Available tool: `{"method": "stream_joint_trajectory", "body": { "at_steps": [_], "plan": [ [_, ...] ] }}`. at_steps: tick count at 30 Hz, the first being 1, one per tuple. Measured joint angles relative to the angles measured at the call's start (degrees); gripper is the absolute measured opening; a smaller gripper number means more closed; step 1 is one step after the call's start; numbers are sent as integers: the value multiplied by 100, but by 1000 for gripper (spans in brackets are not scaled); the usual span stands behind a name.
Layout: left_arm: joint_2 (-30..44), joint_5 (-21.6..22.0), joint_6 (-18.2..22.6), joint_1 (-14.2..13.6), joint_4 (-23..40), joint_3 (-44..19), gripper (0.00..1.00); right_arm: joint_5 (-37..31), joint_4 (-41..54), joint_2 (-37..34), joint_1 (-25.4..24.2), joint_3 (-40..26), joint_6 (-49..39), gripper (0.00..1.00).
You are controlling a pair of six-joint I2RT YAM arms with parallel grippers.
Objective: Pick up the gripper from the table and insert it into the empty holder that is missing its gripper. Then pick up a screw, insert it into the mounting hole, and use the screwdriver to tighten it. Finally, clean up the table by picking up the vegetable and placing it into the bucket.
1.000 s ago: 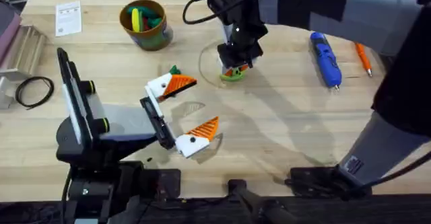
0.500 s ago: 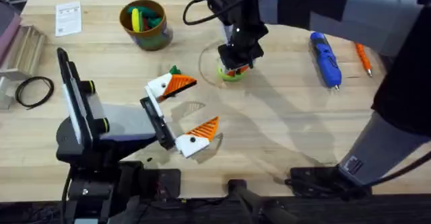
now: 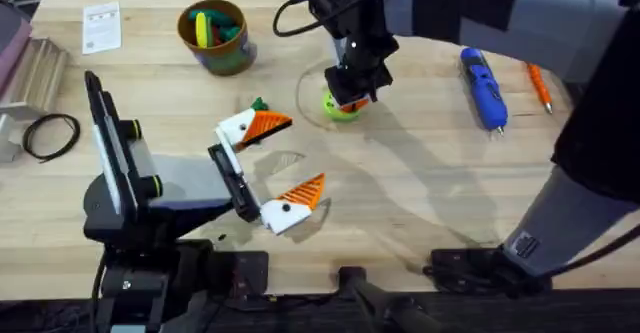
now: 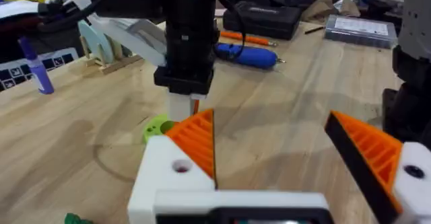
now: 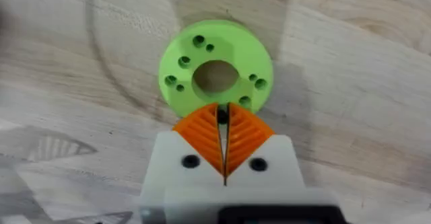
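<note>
My right gripper (image 3: 350,100) hangs just over the lime-green ring disc (image 5: 215,70), its orange pads shut on a small dark screw (image 5: 221,116) at their tips. Nearer the table's front, my left gripper (image 3: 272,165) stands open; both white holders carry orange tips (image 4: 195,140). A dark mounting hole (image 4: 180,166) shows in the face of one white block. Beside the left gripper's far finger lies the dark-green vegetable (image 3: 259,104). At the right is the blue screwdriver (image 3: 483,88), and the bucket (image 3: 240,51) stands at the back left.
The bucket has coloured toys in it. A thin orange pen-like tool (image 3: 540,86) lies right of the screwdriver. A white card (image 3: 101,25), a clear rack (image 3: 35,68) and a black cable loop (image 3: 50,135) sit at the left.
My right gripper has shifted slightly off the green disc, so more of the disc shows. The left arm has not moved.
</note>
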State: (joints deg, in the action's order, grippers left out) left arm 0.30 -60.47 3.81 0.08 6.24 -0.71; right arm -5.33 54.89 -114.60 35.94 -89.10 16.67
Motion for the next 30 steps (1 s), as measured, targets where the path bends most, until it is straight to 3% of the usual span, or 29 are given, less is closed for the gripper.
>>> {"method": "stream_joint_trajectory", "body": {
  "at_steps": [10, 22, 30],
  "plan": [
    [0, 0, 0, 0, 0, 0, 986, -130, 560, 2, 0, -368, -21, 6],
    [1, 0, 0, 0, 0, 0, 986, -129, 2366, 306, 13, -3105, -141, 6],
    [0, 0, 0, 0, 0, 0, 986, 105, 2863, 321, 548, -3984, -1041, 6]
  ]
}}
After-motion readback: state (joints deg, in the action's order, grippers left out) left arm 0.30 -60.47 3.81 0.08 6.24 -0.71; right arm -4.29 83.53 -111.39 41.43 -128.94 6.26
